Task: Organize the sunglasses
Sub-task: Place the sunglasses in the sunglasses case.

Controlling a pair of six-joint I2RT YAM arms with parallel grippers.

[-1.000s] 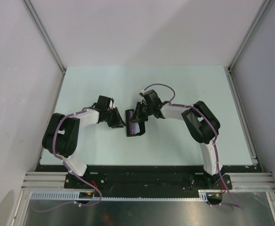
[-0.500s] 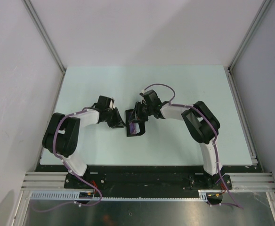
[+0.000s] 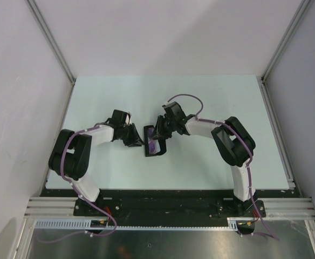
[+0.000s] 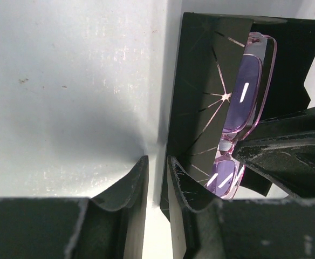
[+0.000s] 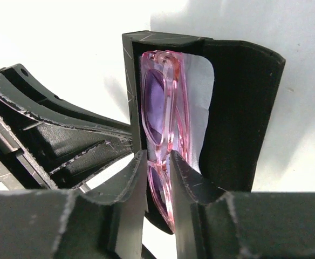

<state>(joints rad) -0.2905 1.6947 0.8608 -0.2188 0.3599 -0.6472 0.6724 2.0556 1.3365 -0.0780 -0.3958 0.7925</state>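
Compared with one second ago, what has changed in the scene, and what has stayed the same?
The right gripper has opened a little, apparently letting go of the sunglasses; its fingers now straddle them inside the black case. The right arm shifted slightly. The left gripper still seems to hold the case's edge; case and sunglasses stayed put.

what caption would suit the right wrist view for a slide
Pink sunglasses on edge inside the open black case, the right gripper straddling them, the left gripper at the case wall.
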